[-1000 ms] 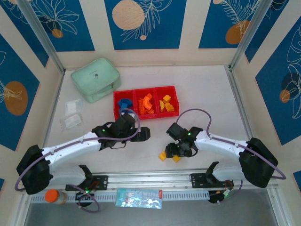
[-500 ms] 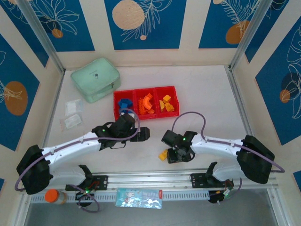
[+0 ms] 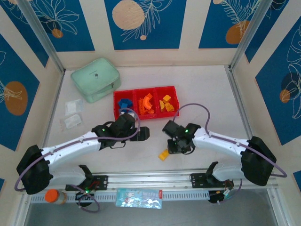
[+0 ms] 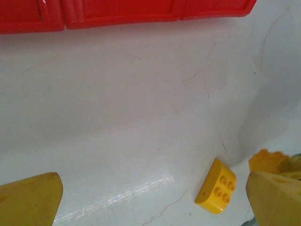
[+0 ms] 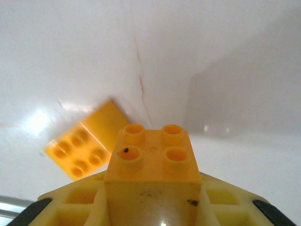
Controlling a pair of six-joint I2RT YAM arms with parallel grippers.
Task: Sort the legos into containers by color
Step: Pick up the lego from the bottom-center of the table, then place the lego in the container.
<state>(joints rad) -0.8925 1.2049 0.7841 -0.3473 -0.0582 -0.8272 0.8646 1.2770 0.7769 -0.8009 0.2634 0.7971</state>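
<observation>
The yellow block is a small hard plastic piece. It is likely very light, rigid and a little slick on its smooth sides, so a squeeze across two opposite flat walls below the studs looks the safest hold. That is how it sits: clamped studs-up between the fingers of the right tool, over the tabletop and on the robot's side of the red tray. A second yellow block lies loose on the tabletop just beside it.

The right wrist view gives the grip and the four studs up close. The overhead view gives the layout, with blue, orange and yellow pieces each in their own compartment and yellow in the rightmost. The left wrist view shows the left tool spread wide and holding nothing, with the loose block ahead of it.
</observation>
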